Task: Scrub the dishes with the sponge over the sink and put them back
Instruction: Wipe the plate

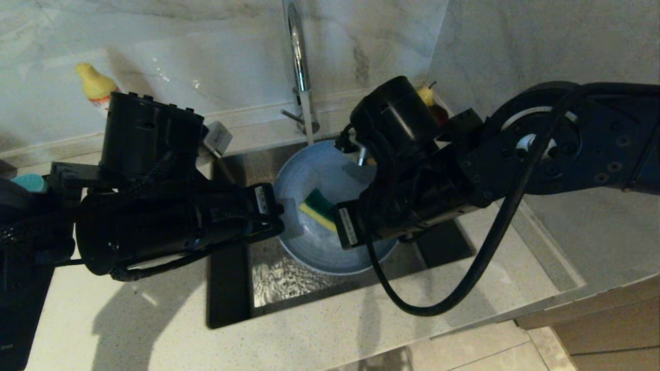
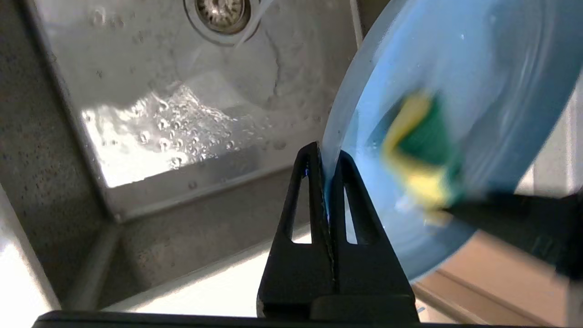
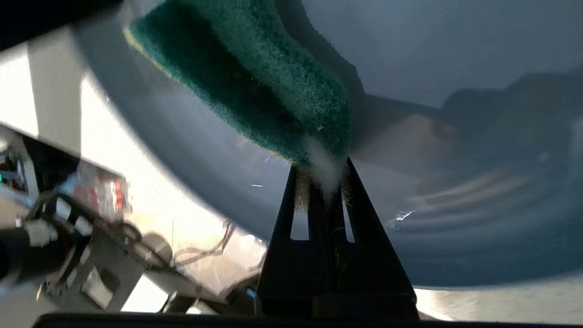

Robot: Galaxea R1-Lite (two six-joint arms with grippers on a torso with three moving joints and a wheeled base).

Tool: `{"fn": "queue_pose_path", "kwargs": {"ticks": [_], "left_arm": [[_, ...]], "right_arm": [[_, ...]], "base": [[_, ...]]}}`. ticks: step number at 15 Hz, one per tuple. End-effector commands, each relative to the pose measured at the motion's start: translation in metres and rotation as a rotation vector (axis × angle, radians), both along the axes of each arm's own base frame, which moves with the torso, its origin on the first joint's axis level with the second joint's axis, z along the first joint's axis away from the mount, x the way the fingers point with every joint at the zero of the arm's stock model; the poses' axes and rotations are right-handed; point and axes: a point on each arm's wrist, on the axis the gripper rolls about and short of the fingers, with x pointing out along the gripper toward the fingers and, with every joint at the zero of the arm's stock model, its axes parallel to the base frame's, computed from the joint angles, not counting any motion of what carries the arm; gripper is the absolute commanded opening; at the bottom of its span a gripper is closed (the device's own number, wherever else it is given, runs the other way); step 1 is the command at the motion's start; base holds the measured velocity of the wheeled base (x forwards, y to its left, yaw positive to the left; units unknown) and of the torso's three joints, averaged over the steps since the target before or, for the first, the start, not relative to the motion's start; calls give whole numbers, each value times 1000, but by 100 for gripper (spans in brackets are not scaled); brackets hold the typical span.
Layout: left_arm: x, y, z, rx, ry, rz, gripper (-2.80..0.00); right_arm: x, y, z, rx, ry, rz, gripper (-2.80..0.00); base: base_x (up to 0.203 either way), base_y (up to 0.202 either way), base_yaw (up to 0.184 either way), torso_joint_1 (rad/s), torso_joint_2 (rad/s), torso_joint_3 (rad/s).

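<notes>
A wide grey-blue plate (image 1: 322,175) is held tilted over the steel sink (image 1: 289,278). My left gripper (image 1: 281,219) is shut on the plate's rim (image 2: 334,132), coming in from the left. The sponge (image 1: 317,208), green face and yellow foam, lies against the plate's inner face. My right gripper (image 1: 335,216) is shut on one end of the sponge (image 3: 255,77), reaching in from the right. In the left wrist view the sponge (image 2: 421,150) looks blurred against the plate (image 2: 478,68). The other dishes are out of view.
A tall chrome tap (image 1: 299,62) stands behind the sink, and water runs toward the drain strainer (image 2: 222,11). A yellow bottle (image 1: 95,82) stands at the back left. Fruit (image 1: 430,100) sits behind my right arm. A black cable (image 1: 464,278) loops over the sink's front right.
</notes>
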Motion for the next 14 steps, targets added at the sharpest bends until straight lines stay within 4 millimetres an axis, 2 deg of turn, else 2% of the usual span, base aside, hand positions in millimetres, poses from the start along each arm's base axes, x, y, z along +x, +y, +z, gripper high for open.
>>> {"fn": "queue_pose_path", "kwargs": {"ticks": [1,3,7,9,14], "left_arm": [[-3,2,0,-1,2,2,-280],[-4,3,-1,1,5,0,-280],[-4,3,-4,8,13,0,-280],[-4,2,-5,9,17,-3,-280],[-7,-2,-13,26,35,-28,-280]], "right_arm": [[5,-7,2,3,-5,-22,-280],[11,-17,7,4,-27,-41,-280],[7,-34,30,56,-83,-62,-280],[10,-40,31,56,-91,-76,-280],[21,-28,23,83,-111,-65,-280]], "base": [[0,0,0,0,0,0],[0,0,0,0,0,0],[0,0,0,0,0,0],[0,0,0,0,0,0],[0,0,0,0,0,0]]}}
